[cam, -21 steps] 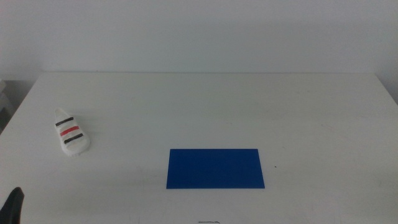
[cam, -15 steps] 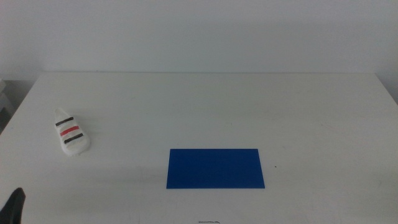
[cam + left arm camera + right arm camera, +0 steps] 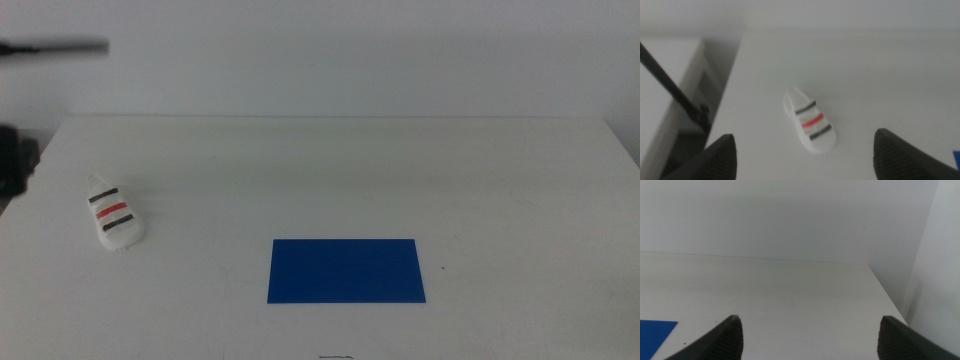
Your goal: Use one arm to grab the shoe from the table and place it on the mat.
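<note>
Shoe (image 3: 113, 213) being seen lying on the white table (image 3: 400, 180), well left of the flat blue mat (image 3: 346, 270), left gripper (image 3: 805, 160) being held above it, jaws wide, right gripper (image 3: 807, 340) jaws wide, over bare table, only mat corner being shown there.

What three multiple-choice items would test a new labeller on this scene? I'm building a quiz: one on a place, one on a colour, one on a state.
1. Where does the sandal lie?
A. on the mat
B. on the table's left part, apart from the mat
C. in a gripper

2. What colour is the mat?
A. dark blue
B. red
C. green

3. How is the left gripper?
A. shut on the sandal
B. shut, empty
C. open, above the sandal

Key: B, bare table separates sandal and mat; A, middle view shows blue; C, jaws stand wide apart with the sandal below them, untouched.
</note>
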### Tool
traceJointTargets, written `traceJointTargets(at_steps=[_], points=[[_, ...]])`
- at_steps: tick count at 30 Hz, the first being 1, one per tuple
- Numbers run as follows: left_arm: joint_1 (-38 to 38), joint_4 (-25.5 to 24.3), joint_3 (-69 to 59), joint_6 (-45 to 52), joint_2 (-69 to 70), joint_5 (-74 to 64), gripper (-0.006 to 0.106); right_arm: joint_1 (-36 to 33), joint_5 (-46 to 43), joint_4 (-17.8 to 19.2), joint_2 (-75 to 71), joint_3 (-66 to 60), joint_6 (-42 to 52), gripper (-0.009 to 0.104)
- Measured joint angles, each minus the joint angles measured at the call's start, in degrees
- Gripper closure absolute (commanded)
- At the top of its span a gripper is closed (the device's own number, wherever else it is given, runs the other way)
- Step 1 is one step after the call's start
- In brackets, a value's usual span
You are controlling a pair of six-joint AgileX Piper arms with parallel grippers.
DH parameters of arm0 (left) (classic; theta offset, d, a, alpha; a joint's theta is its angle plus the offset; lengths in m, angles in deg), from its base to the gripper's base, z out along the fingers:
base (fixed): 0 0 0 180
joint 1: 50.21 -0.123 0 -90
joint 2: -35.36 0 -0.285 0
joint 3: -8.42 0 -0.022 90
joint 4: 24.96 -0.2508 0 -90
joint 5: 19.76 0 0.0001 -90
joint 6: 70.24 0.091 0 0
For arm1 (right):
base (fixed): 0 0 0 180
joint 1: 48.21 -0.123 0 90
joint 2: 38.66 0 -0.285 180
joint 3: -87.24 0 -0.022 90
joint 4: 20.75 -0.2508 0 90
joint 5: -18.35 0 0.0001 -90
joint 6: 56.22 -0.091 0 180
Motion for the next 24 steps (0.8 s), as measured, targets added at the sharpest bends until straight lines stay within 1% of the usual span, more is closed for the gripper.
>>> traceJointTargets(at_steps=[5, 12, 24], points=[[0.0, 0.38, 13.07, -6.36, -12.91, -12.08, 0.007, 0.0, 0.0, 0.0, 0.0, 0.0, 0.0, 0.001], [0.0, 0.71, 24.58, -19.69, -29.1, -19.37, 0.007, 0.0, 0.0, 0.0, 0.0, 0.0, 0.0, 0.001], [-0.09, 0.81, 45.53, -24.25, -53.97, -33.04, 0.007, 0.0, 0.0, 0.0, 0.0, 0.0, 0.0, 0.001]])
